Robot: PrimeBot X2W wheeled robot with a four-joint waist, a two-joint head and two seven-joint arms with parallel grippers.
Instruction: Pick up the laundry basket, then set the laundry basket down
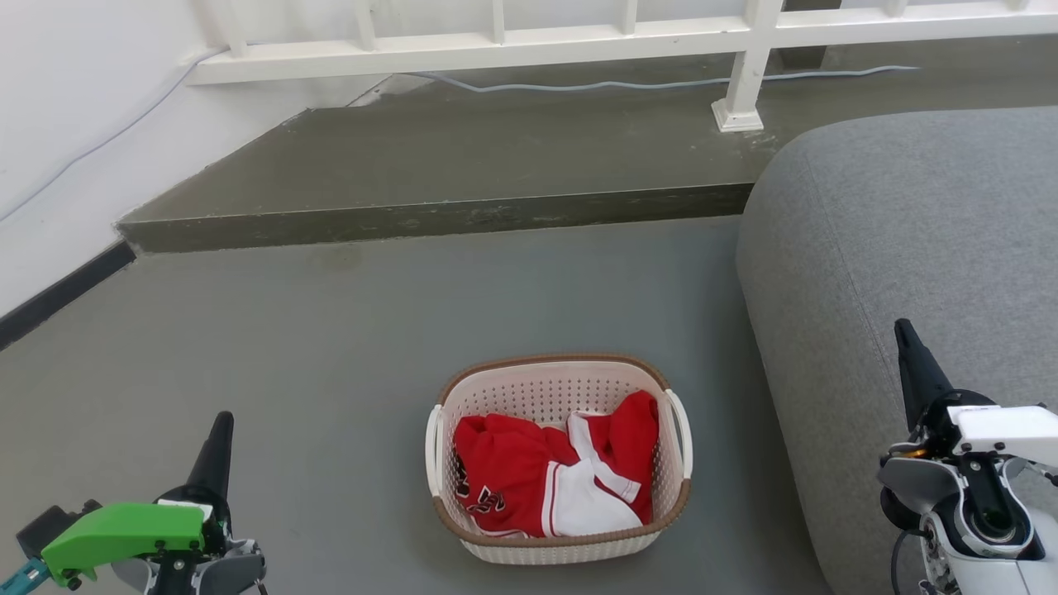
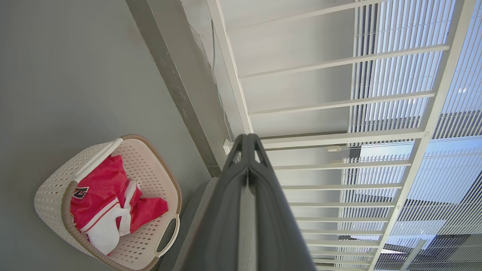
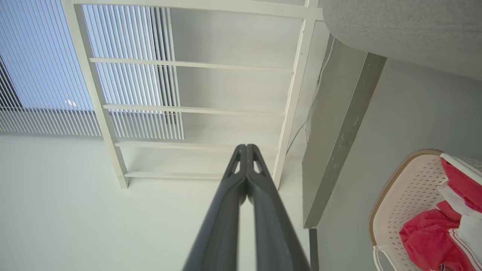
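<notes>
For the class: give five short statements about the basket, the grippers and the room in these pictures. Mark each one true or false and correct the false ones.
1. The laundry basket stands on the grey floor. True.
2. The basket is empty. False: red and white clothing lies in it.
3. The left gripper grips a basket handle. False: it is apart from the basket, with its fingers closed on nothing.
4. The right gripper has its fingers closed together. True.
5. The grey sofa is to the left of the basket. False: it is to the basket's right.
</notes>
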